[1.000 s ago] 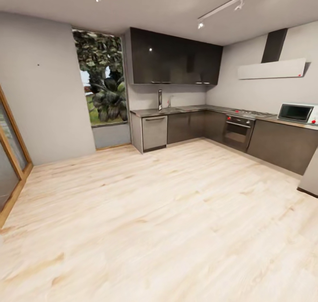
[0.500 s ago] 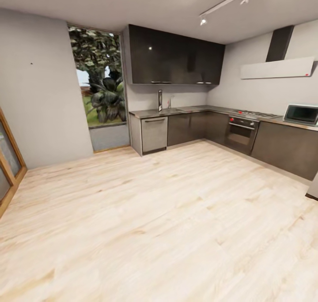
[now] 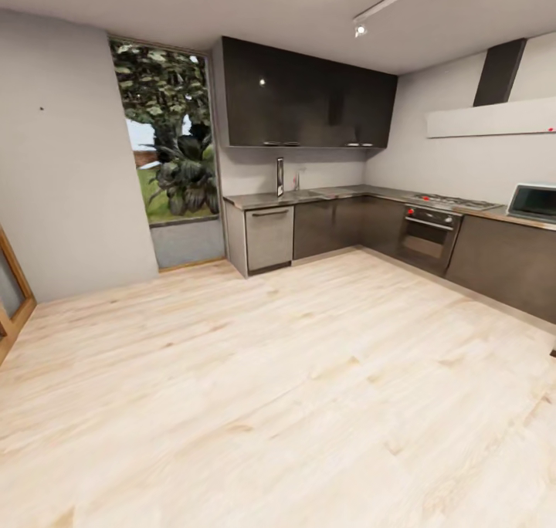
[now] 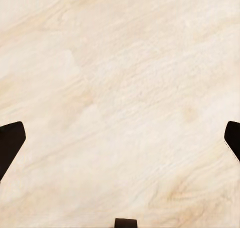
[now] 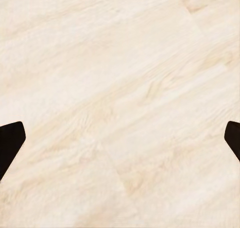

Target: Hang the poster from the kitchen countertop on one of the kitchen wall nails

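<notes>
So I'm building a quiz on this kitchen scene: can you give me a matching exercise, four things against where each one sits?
Things:
1. oven
2. microwave
3. window
4. upper cabinets

Places:
A. on the wall above the sink counter
B. on the counter at the far right
C. between the bare grey wall and the cabinets
D. under the hob, in the lower cabinets

Pairs: 1-D, 2-B, 3-C, 4-A
</notes>
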{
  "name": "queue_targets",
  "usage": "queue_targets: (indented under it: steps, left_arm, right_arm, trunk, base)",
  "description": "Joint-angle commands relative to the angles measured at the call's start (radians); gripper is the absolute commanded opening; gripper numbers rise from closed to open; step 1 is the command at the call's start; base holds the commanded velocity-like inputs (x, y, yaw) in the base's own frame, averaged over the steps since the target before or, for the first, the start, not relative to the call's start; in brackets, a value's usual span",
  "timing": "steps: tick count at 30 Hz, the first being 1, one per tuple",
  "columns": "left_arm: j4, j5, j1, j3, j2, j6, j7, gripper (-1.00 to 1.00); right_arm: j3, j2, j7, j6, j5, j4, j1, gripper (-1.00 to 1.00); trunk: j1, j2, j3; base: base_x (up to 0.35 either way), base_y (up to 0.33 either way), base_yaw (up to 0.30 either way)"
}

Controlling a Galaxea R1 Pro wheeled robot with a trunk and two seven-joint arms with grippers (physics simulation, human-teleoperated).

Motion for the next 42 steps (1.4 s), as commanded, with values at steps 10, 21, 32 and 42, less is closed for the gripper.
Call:
queue_targets:
  steps: [10, 21, 32, 42]
  left_arm:
    - [-0.001, 0.0, 0.0, 0.001, 0.0, -0.002, 0.0, 1.0]
    - [-0.001, 0.0, 0.0, 0.001, 0.0, -0.002, 0.0, 1.0]
    - [-0.001, 0.0, 0.0, 0.001, 0.0, -0.002, 0.001, 1.0]
    - [-0.001, 0.0, 0.0, 0.001, 0.0, -0.002, 0.002, 1.0]
  right_arm:
    - [0.001, 0.0, 0.0, -0.003, 0.001, 0.001, -0.001, 1.0]
    - [0.001, 0.0, 0.0, -0.003, 0.001, 0.001, -0.001, 1.0]
    - [0.001, 0.0, 0.0, -0.003, 0.001, 0.001, -0.001, 1.0]
    - [0.001, 0.0, 0.0, -0.003, 0.001, 0.001, -0.001, 1.0]
  trunk:
    - [0.001, 0.0, -0.001]
    - [0.001, 0.0, -0.001]
    - [0.001, 0.0, -0.001]
    - [0.001, 0.0, -0.001]
  base:
    - [0.338, 0.0, 0.0]
    - [0.338, 0.0, 0.0]
    - [0.338, 0.0, 0.0]
    - [0.338, 0.0, 0.0]
